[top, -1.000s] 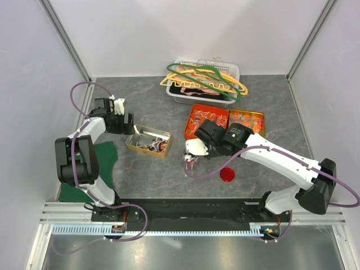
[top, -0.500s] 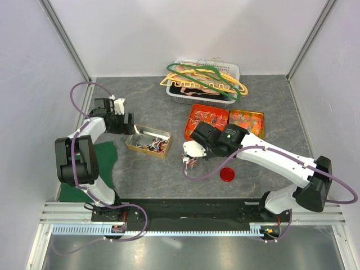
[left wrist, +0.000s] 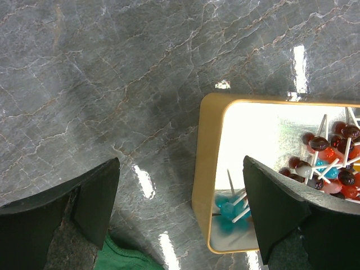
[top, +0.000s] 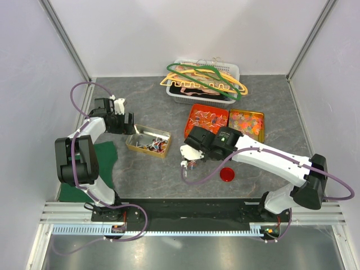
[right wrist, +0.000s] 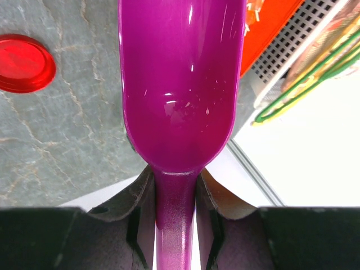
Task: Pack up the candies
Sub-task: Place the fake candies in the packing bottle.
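Only the right wrist view shows the right pincer (right wrist: 175,188) clamped on the handle of a purple scoop (right wrist: 177,84). The left wrist view shows the left pincer (left wrist: 181,166) wide apart. The candies (left wrist: 329,163), on sticks, lie in a gold tin (left wrist: 203,169) beside one of its fingers.

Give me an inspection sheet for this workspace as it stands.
Surface: grey marbled table, glossy; no spill seen.
Job's things: candies in orange tray; lollipops in gold tin.
Clutter: second tin of sweets, basket of coat hangers, red lid, green cloth.
Grippers: left gripper open by the gold tin's end; right gripper jaws shut on magenta scoop.
Cables: purple cables loop off both arms, one near the red lid.
Surroundings: white walls, metal frame posts.
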Motion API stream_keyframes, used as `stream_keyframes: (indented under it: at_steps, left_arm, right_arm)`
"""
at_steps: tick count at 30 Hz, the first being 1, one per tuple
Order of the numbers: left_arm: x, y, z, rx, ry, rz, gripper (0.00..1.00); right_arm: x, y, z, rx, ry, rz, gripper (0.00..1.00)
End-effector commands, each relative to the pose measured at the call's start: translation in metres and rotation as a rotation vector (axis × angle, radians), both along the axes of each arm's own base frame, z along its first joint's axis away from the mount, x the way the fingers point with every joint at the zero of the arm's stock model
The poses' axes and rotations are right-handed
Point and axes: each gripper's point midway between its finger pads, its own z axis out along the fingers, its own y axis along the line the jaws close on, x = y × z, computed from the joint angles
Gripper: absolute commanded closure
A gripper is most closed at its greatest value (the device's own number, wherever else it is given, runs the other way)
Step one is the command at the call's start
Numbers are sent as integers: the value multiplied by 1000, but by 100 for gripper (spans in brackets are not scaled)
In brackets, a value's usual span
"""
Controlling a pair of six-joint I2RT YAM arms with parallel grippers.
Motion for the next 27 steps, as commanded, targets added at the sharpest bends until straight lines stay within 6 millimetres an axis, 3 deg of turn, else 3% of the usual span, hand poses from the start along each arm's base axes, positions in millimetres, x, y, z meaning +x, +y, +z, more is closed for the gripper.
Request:
stream_keyframes:
  at_steps: [1, 10, 19, 21, 27]
  left_arm:
    - [8, -2, 9, -31, -40, 14, 4]
    - [7, -2, 8, -33, -37, 11, 4]
    - [7, -3, 6, -38, -32, 7, 6]
    - [7, -3, 6, -39, -28, 6, 7]
    - [6, -3, 5, -40, -21, 4, 14]
  right_arm:
    - [9, 3, 24, -39, -101, 7, 100]
    - [14, 13, 40, -56, -173, 31, 100]
    - [32, 38, 85, 80, -284, 18, 100]
    - [37, 47, 89, 115, -313, 18, 100]
    - [58, 72, 77, 89, -377, 33, 100]
